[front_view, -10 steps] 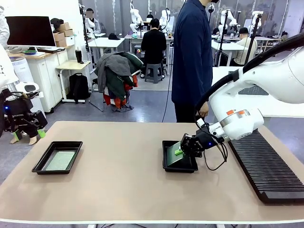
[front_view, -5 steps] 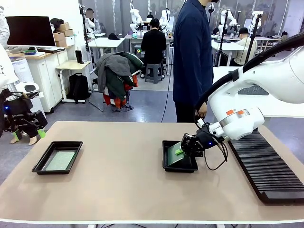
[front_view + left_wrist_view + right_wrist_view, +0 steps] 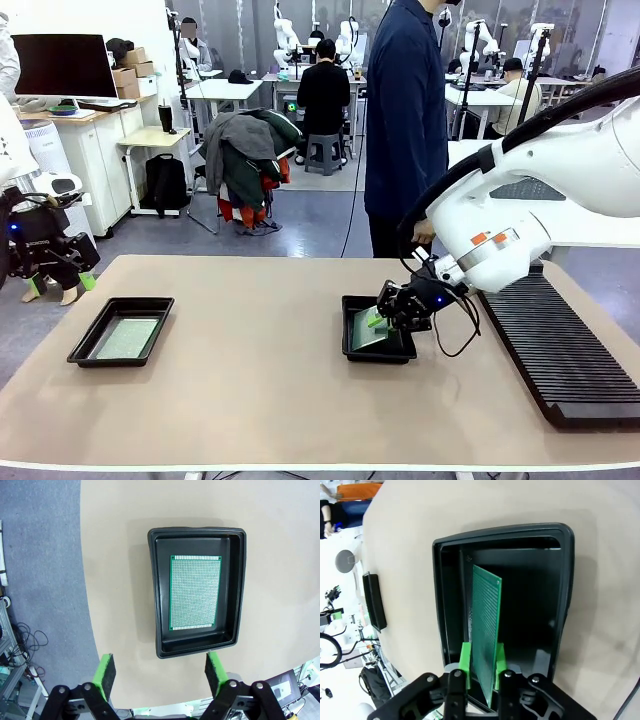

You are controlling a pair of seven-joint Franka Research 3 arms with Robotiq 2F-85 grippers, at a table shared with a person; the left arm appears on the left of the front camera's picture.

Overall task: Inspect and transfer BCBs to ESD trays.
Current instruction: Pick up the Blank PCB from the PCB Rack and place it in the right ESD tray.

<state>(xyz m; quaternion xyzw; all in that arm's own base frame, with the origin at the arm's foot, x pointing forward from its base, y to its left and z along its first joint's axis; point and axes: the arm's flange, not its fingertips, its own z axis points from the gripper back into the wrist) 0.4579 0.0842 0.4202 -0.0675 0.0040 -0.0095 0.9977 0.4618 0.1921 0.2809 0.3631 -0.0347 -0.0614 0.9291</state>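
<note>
Board [image 3: 485, 645] on edge between the right gripper [image 3: 482, 666]'s green pads, and that is the whole story at this instant. In the right wrist view the thin green BCB runs lengthwise away from the fingers, straight down the long axis of the black ESD tray [image 3: 565, 580] beneath it, its far end dipping towards the tray floor while the near end sits between the pads. The pads stand just beside both faces of the board; whether they pinch it or are letting it go I cannot tell. From the front, the right gripper [image 3: 392, 308] hangs over the near-centre tray [image 3: 352, 348] with the board [image 3: 372, 326] tilted inside it.

Over on the other side, the left gripper [image 3: 159, 666] hovers with its fingers spread wide and nothing between them, looking down on the second tray [image 3: 156, 605], where another BCB [image 3: 195, 592] lies flat on the floor, long axis matching the tray's.

So the right arm is the nearer one, and I judge the coming move turns on laying that tilted board flat.

No brand, label or readable writing anywhere on boards or trays.
</note>
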